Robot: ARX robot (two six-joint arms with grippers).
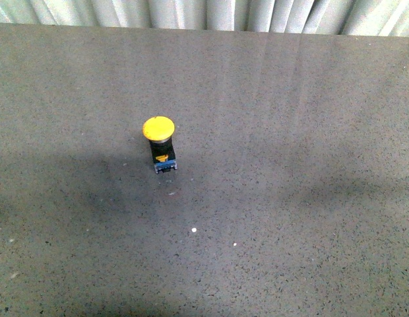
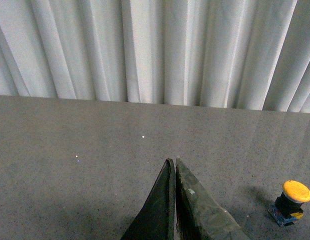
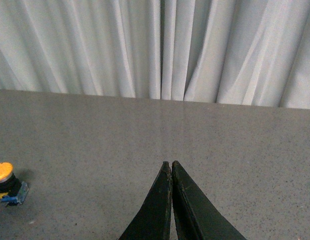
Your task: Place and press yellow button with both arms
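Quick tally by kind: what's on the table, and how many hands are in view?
Yellow button: 1, upright on the table
Hands: 2, left hand and right hand, both shut and empty, off the button
Total: 3

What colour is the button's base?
Blue, under the button's black body; clearest in the front view.

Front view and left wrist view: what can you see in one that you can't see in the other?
Only the front view shows the whole button from above, standing upright, with no arm anywhere. Only the left wrist view shows the left hand, its fingers shut together and holding nothing. Both show the yellow button and the grey table.
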